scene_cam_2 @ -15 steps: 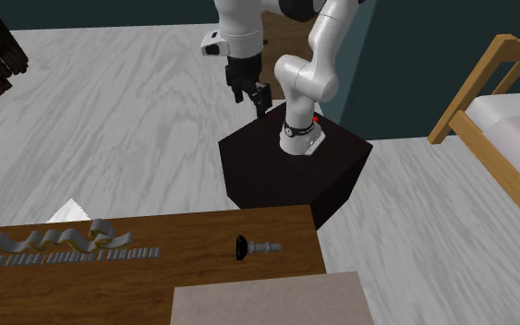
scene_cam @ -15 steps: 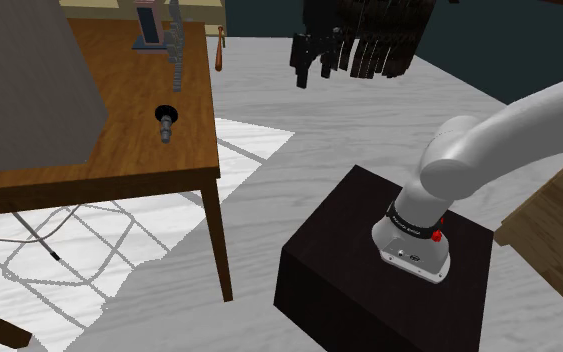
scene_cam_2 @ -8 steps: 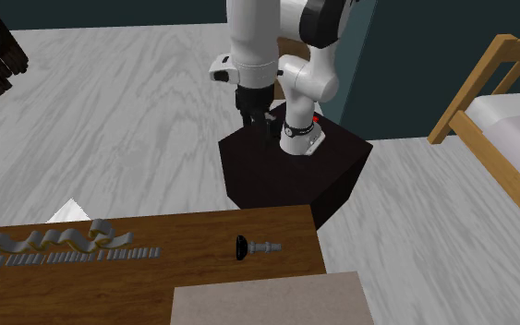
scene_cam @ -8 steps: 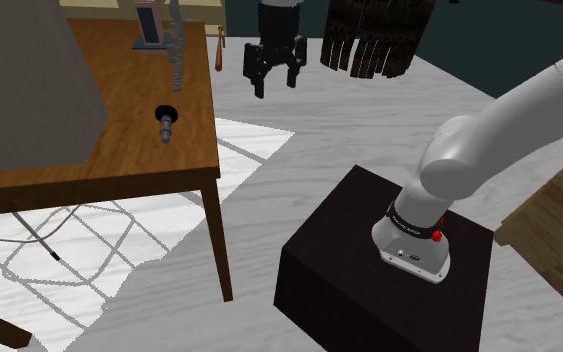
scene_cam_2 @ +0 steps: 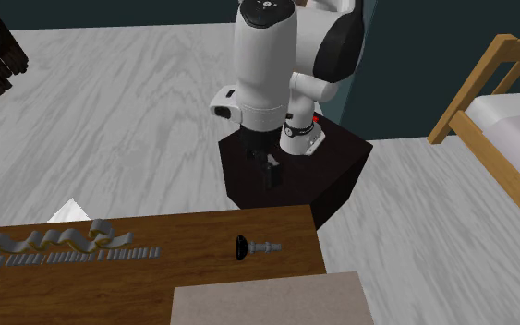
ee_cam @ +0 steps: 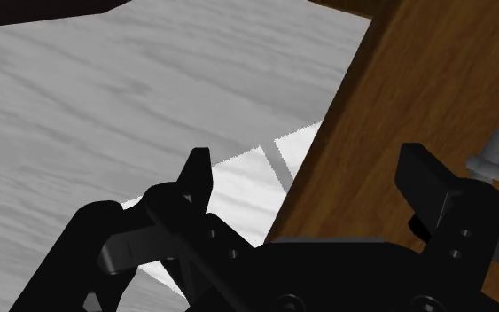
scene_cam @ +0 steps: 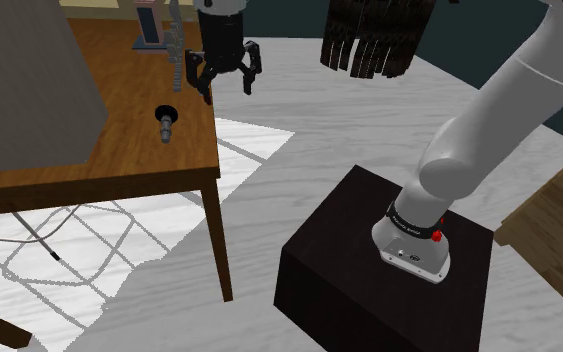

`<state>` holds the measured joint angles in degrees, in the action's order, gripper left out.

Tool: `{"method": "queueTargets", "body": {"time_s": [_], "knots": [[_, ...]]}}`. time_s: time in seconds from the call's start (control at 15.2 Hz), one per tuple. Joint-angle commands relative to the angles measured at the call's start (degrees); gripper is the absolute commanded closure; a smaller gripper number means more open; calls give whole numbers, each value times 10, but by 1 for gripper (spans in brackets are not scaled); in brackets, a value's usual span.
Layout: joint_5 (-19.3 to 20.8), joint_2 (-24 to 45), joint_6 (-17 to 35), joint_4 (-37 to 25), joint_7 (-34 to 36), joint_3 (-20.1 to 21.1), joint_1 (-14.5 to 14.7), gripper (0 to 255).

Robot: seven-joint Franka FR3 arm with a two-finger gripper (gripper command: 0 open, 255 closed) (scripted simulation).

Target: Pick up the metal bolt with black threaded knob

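The grey plank floor surrounded the wooden table. Within the last second we had swung the gripper from over the floor to the table's far edge. Its fingers were spread wide and empty. The bolt lay flat toward the shoulder view's left, seemingly still well below.

wooden table | grey board on it | bed frame | pale plank floor
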<state>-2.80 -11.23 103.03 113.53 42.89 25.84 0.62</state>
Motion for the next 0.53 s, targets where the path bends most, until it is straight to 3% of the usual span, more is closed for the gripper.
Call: {"method": "queueTargets", "body": {"time_s": [0.0,0.26,0.46], "knots": [[24,46,9,-36,53,22,2,0],[89,149,3,-131,148,49,17,0],[143,232,-15,-217,213,55,45,0]]}}
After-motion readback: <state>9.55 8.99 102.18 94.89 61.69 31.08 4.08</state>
